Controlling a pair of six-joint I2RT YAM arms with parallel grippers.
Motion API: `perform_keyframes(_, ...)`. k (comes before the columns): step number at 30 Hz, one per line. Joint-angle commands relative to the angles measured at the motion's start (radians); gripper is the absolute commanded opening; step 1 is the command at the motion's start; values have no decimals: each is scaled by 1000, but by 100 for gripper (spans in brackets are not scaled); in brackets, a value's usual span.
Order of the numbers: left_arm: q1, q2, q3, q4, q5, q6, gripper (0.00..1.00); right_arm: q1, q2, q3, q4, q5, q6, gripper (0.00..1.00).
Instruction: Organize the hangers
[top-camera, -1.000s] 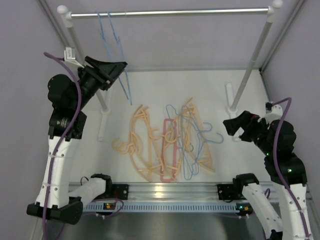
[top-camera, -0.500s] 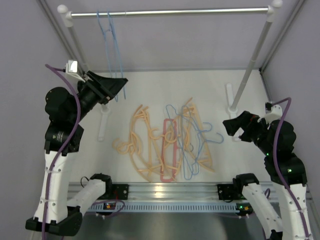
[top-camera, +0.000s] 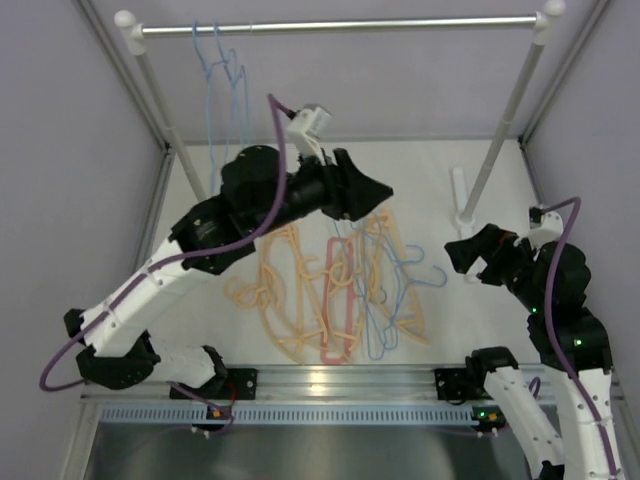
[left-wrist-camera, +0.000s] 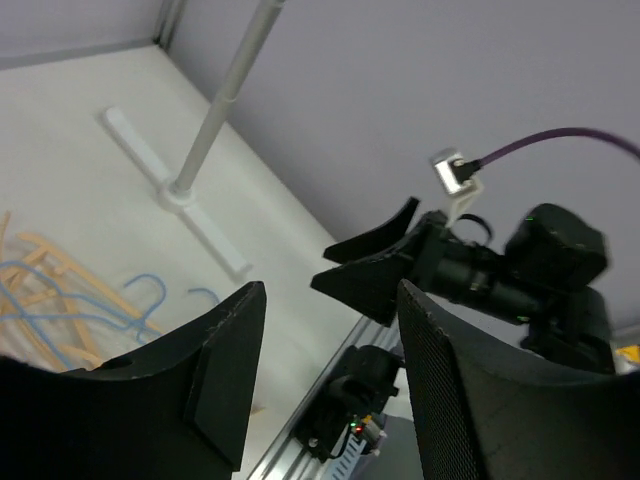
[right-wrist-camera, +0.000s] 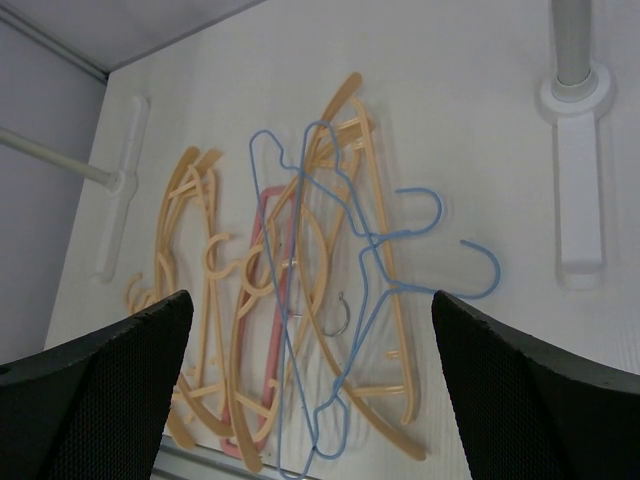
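Both the left claw (top-camera: 370, 192) and the right claw (top-camera: 466, 257) are standing spread, pinching nothing. The left claw is hovering over the upper end of the hanger pile (top-camera: 345, 285) in the middle of the top view. The right claw is hanging just off the pile's right edge. Peach and light-blue hangers and one pink-red hanger (top-camera: 336, 356) are lying tangled on the tabletop (top-camera: 430, 170). Other blue wire hangers (top-camera: 218, 80) are dangling from the rail (top-camera: 400, 22) at upper left.

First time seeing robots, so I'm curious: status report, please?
Left gripper open, empty, near the pile. Right gripper open, empty. Blue hangers on rail, rest heaped on table. Nothing blocking.
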Motion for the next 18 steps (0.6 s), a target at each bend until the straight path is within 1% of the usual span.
perform_keyframes(1, -107, 68, 4, -82, -362, 115, 59, -10, -22, 13, 15, 4, -10, 99)
perform_keyframes(3, -164, 111, -42, -81, -408, 117, 59, -11, -30, 31, -2, 10, -22, 99)
perform_keyframes(4, -184, 122, -68, -79, -458, 117, 59, -8, -35, 37, -18, 24, -27, 100)
perform_keyframes(5, -220, 145, -129, -79, -477, 114, 59, -10, -36, 53, -28, 30, -30, 100)
perform_keyframes(7, -247, 170, -187, -78, -493, 80, 57, -10, -45, 67, -43, 44, -33, 100)
perform_keyframes(8, -273, 180, -244, -78, -514, 66, 55, -10, -50, 79, -46, 47, -34, 99)
perform_keyframes(10, -296, 216, -289, -76, -580, 28, 54, -10, -58, 93, -54, 52, -30, 99)
perform_keyframes(12, -316, 258, -324, -76, -598, -1, 52, -10, -64, 94, -57, 53, -25, 99)
perform_keyframes(14, -328, 321, -315, -75, -596, -3, 50, -10, -67, 97, -58, 53, -24, 99)
perform_keyframes(18, -349, 439, -243, -76, -582, 26, 49, -8, -70, 110, -80, 75, -27, 99)
